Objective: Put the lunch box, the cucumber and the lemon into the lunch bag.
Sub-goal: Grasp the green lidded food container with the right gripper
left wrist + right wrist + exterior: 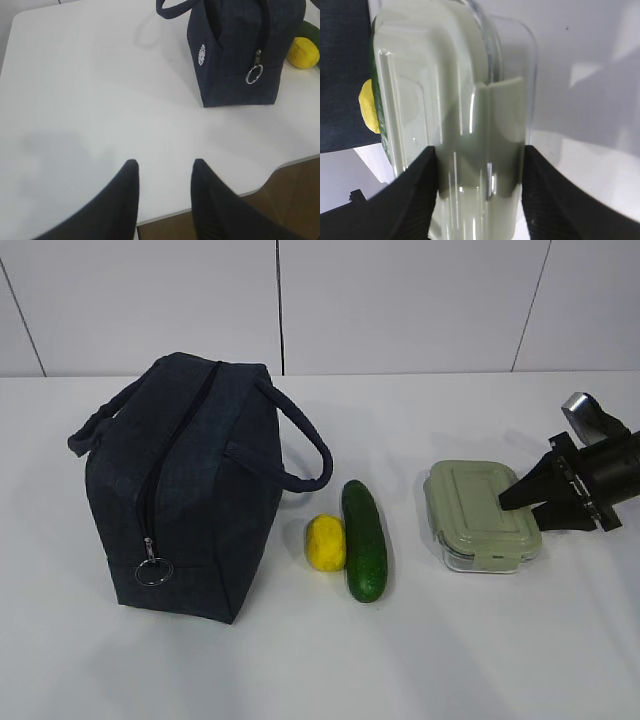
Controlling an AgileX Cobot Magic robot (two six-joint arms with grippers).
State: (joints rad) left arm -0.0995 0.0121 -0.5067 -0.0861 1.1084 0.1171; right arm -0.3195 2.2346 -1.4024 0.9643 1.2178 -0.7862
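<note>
white bench carries all four things. lunch bag stands upright at the left, dark navy, top zipper run closed down to the ring pull on its near end; two loop handles, one arching out toward the right. lemon lies just right of the bag's base, touching the cucumber, which lies lengthwise beside it, one tip pointing at the camera. lunch box sits flat well to the right of the cucumber, pale green lid on.

right claw comes in from the right edge at the lunch box's right end. in the right wrist view its two dark fingers flank the lid's end latch, one on each side, pressed close against the box; jaws are set far narrower than the box's width. box still rests on the bench. whether the grip is firm cannot be told.

left claw hangs above bare bench near its front edge, jaws parted, nothing between them, well apart from the bag; lemon visible past the bag's far corner.
</note>
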